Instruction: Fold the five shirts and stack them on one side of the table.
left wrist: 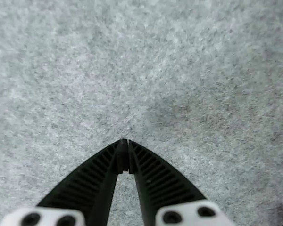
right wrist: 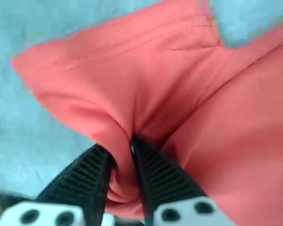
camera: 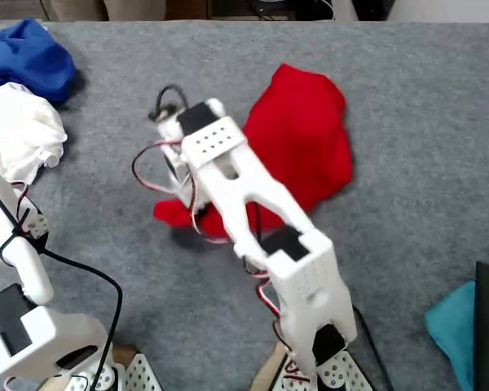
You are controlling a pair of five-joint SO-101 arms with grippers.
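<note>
Right wrist view: caught the right gripper (right wrist: 119, 147) clenched on a bunched ridge of the red shirt (right wrist: 179, 84) — pinched there, probably, to lift an edge for a first fold. Sprawled crumpled at mid-table in the high view, soft knit, lobed and uneven, stitched hem showing. Found the left gripper (left wrist: 125, 146) pressed closed on nothing, ribbed tips meeting over the grey felt-like table (left wrist: 179, 70), seemingly parked clear. Saw blue shirt (camera: 28, 53) and white shirt (camera: 20, 130) heaped far left, teal cloth (camera: 452, 326) at the right edge — that one folded.
</note>
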